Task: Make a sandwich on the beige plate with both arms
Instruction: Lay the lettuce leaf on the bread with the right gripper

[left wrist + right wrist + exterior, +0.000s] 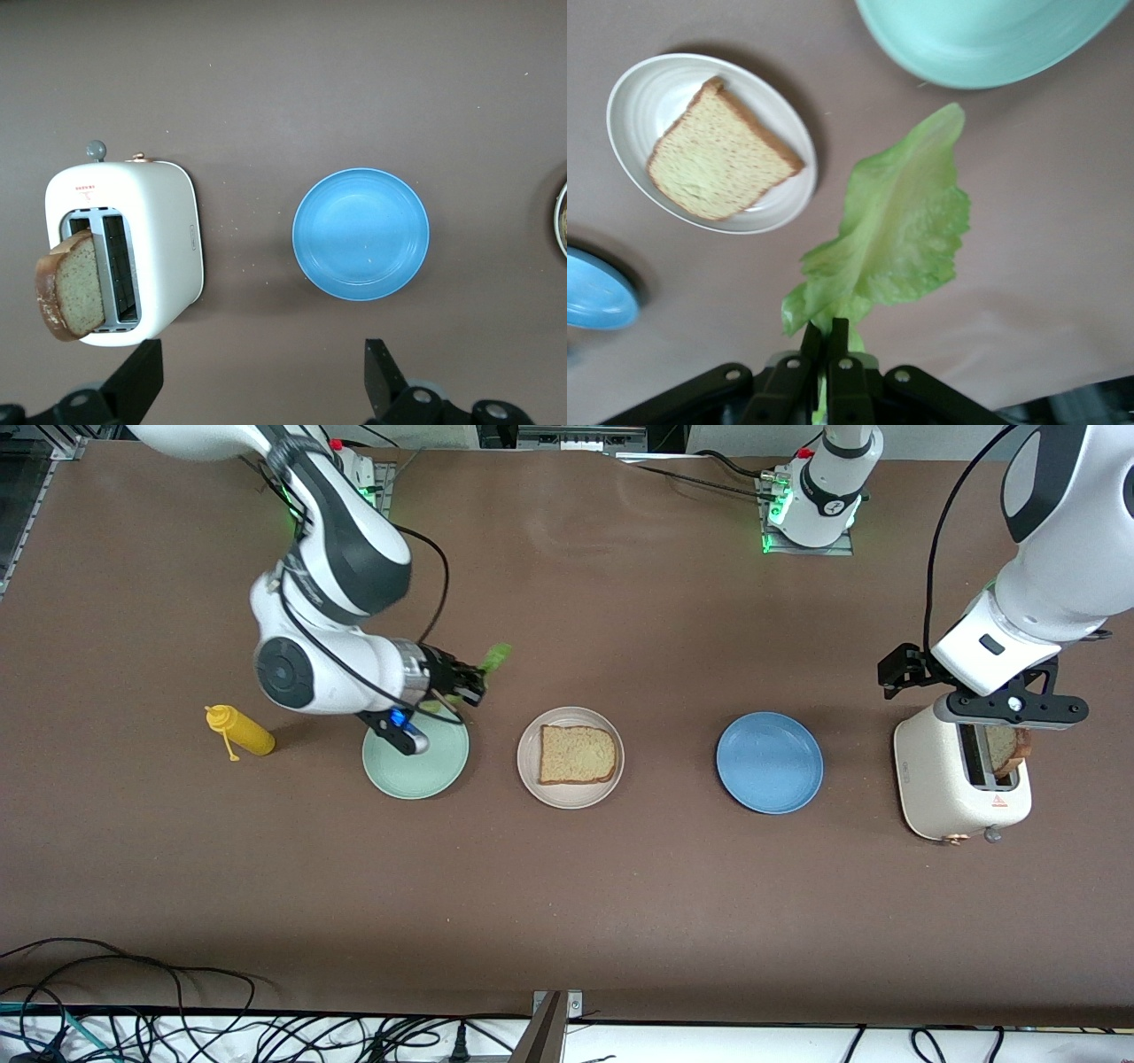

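While the right tool [825, 335] grips the lettuce leaf [899, 230] above the mint plate [415, 759], the left tool [264, 376] hangs wide over the toaster [959, 784]; one bread slice [577, 754] occupies the beige plate [529, 771].

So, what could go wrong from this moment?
The right gripper pinches the lettuce leaf only at its stem end, so the leaf may slip or land partly off the bread slice on the beige plate. The second slice leans out of the toaster under the open left gripper and could tip.

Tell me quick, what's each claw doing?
Left gripper: open, holding nothing, over the toaster with its bread slice.
Right gripper: shut on the lettuce, by the mint plate.
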`<state>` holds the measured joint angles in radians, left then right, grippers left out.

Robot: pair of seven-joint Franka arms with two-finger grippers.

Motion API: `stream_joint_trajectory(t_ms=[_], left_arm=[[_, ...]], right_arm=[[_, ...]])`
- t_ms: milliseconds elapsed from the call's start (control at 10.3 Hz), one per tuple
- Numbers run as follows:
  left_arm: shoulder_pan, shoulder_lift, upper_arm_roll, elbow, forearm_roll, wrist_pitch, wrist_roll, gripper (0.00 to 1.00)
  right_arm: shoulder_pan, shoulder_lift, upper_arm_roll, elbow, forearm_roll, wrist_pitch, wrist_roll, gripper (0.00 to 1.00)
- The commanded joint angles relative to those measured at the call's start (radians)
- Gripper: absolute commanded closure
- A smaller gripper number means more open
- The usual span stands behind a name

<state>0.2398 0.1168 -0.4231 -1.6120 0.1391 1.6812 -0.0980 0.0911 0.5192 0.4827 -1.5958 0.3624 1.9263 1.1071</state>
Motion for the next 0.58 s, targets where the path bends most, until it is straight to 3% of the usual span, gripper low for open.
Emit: stream_joint_trajectory(t_ms=[0,193,290,483], left_arm=[[-0.008,-0.034,0.018,0.023,-0.064,-0.014,0.09,0.0],[-0.176,-0.043,0.213,0.032,-0.146,-0.057,0.148,0.0],[-0.21,-0.049,0.252,0.043,-0.174,-0.067,0.149,0.0],[-0.238,-0.055,0.259,0.032,-0.156,-0.067,0.152,0.0]], right_arm=[[0.093,0.135,-0.003,0.096,0.044,0.176,0.133,1.0],[0.147,0.263,-0.003,0.221,0.044,0.258,0.229,1.0],[0.148,0.303,-0.004,0.244,0.046,0.267,0.234,1.0],[0.125,0.33,-0.007,0.238,0.062,0.252,0.227,1.0]])
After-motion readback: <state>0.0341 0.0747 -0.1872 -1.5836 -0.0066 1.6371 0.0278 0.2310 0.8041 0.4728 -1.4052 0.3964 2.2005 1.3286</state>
